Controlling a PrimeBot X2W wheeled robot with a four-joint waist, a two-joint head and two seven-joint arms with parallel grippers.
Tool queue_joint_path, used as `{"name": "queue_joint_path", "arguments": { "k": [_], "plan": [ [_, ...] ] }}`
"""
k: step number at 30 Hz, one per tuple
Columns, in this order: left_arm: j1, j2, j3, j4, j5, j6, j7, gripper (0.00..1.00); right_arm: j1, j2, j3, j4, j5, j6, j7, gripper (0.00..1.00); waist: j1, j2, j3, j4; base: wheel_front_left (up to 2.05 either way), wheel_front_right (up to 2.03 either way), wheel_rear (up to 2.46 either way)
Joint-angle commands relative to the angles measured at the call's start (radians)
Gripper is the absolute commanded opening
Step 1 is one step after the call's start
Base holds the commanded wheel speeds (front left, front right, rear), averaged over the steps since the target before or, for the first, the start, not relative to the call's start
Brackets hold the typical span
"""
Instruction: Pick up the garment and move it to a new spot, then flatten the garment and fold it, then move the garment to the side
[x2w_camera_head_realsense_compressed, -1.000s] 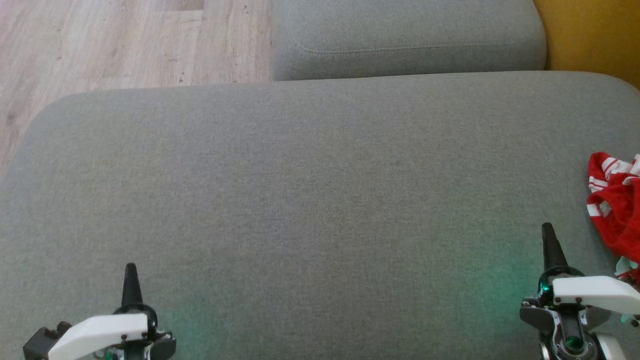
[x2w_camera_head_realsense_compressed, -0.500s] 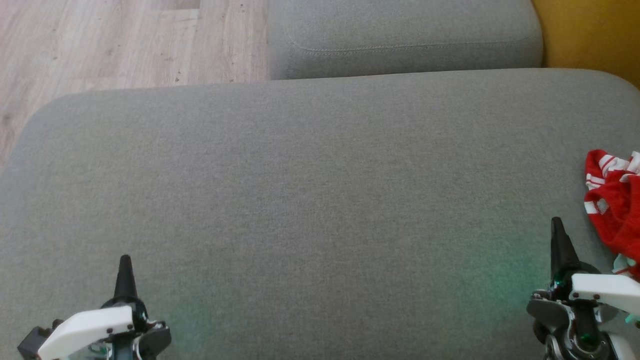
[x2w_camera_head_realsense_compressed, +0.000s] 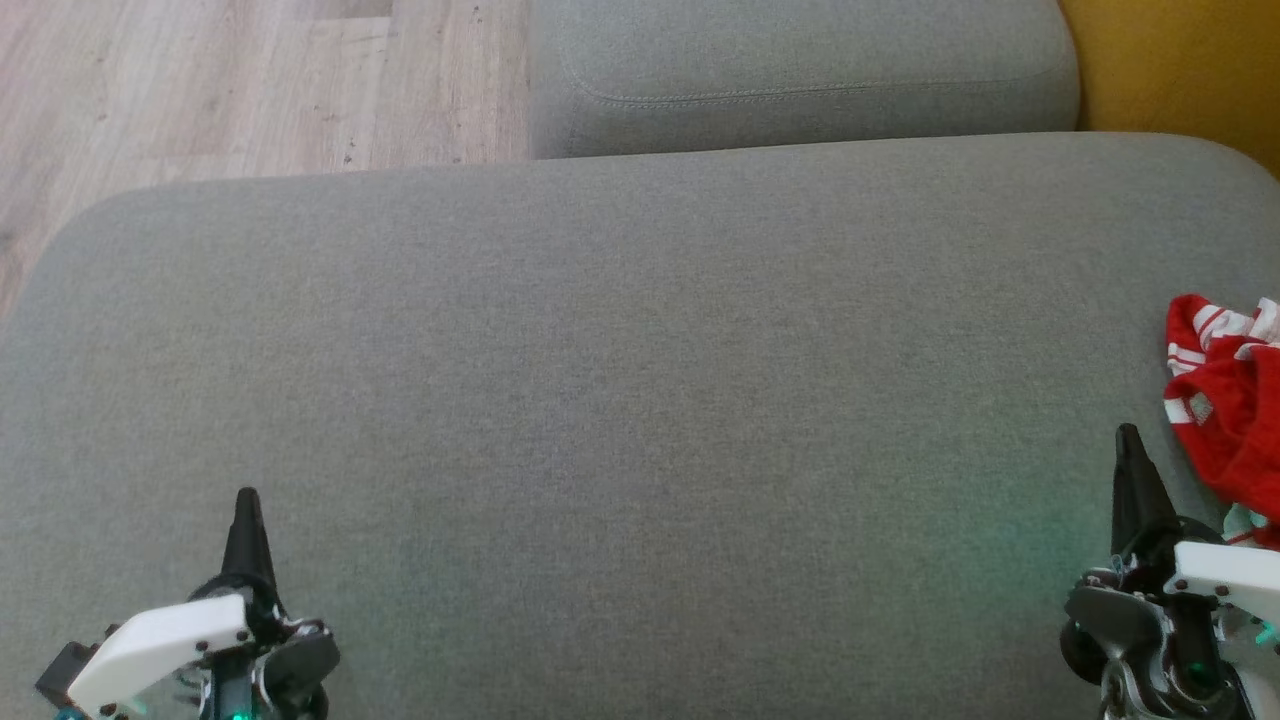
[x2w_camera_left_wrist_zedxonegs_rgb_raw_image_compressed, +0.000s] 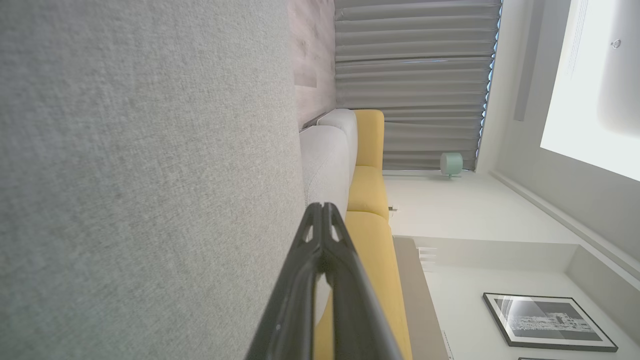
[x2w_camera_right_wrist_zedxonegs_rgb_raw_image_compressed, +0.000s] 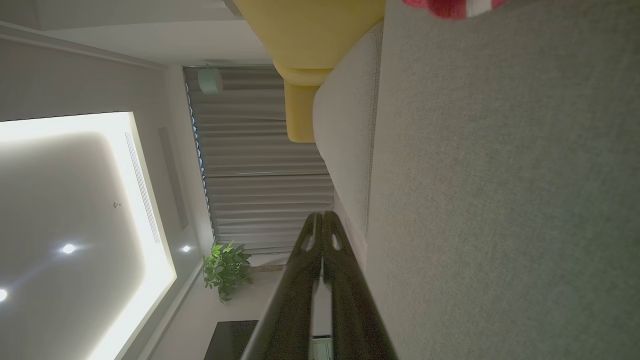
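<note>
Left gripper: jaws clenched, empty, low over the grey cushion.
Right gripper: jaws clenched, empty, just beside the garment, which lies crumpled at the cushion's right edge.
I'd part the right jaws first, then pinch a thick fold.

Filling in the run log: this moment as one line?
crumpled red-and-white fabric garment: on grey cushion, right edge | left gripper: shut, empty | right gripper: shut, empty, beside garment
</note>
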Motion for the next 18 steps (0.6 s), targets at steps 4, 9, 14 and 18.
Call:
{"name": "queue_joint_path", "arguments": {
  "k": [4,9,14,18],
  "plan": [
    [-0.046,0.006,0.042,-0.036,-0.005,-0.007,0.007,0.00,-0.052,-0.005,0.020,-0.040,0.007,0.004,0.006,0.00,0.0000,0.0000,0.000,0.000,0.00,0.00,0.00],
    [-0.046,0.006,0.042,-0.036,-0.005,-0.007,0.007,0.00,-0.052,-0.005,0.020,-0.040,0.007,0.004,0.006,0.00,0.0000,0.0000,0.000,0.000,0.00,0.00,0.00],
    [-0.046,0.006,0.042,-0.036,-0.005,-0.007,0.007,0.00,-0.052,-0.005,0.020,-0.040,0.007,0.004,0.006,0.00,0.0000,0.0000,0.000,0.000,0.00,0.00,0.00],
    [-0.046,0.006,0.042,-0.036,-0.005,-0.007,0.007,0.00,-0.052,-0.005,0.020,-0.040,0.007,0.004,0.006,0.00,0.0000,0.0000,0.000,0.000,0.00,0.00,0.00]
  ]
}}
